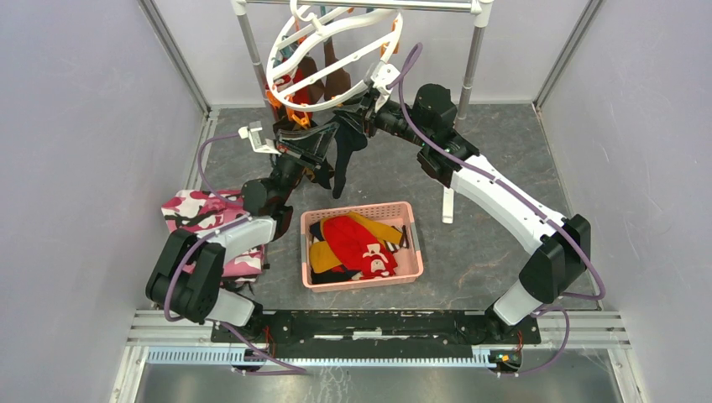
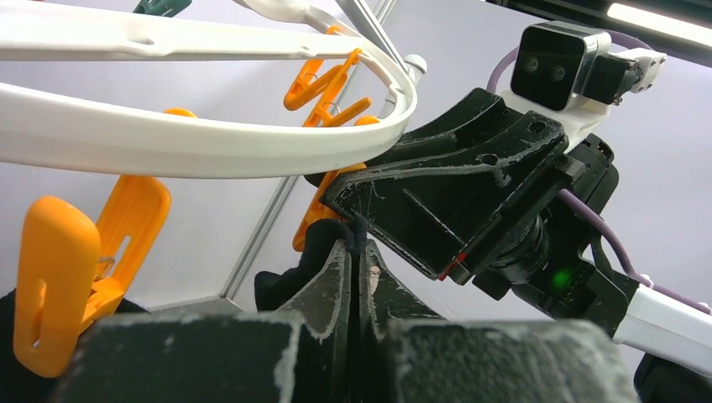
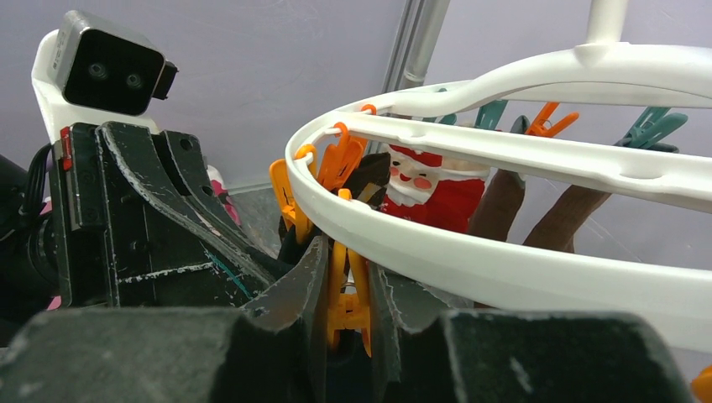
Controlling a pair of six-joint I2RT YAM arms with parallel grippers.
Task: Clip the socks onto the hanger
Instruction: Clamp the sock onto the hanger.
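Note:
The white round hanger (image 1: pixel 336 88) hangs from the rack at the back, with a red Santa sock (image 3: pixel 428 193) and brown socks (image 3: pixel 504 206) clipped on. My left gripper (image 1: pixel 323 149) is shut on the top of a black sock (image 1: pixel 342 164) that dangles below it; the sock's edge (image 2: pixel 323 243) pokes out of the closed fingers just under the outer ring (image 2: pixel 210 147). My right gripper (image 1: pixel 367 117) is shut on an orange clip (image 3: pixel 346 294) on that ring (image 3: pixel 504 260), squeezing it right beside the sock. More socks, red (image 1: pixel 357 242) and mustard, lie in the basket.
A pink basket (image 1: pixel 361 210) stands on the table's middle. A pink camouflage cloth (image 1: pixel 201 214) lies by the left arm. The metal rack's poles (image 1: pixel 473 59) stand at the back, one foot (image 1: pixel 447 206) right of the basket. Other orange clips (image 2: pixel 67 277) dangle from the ring.

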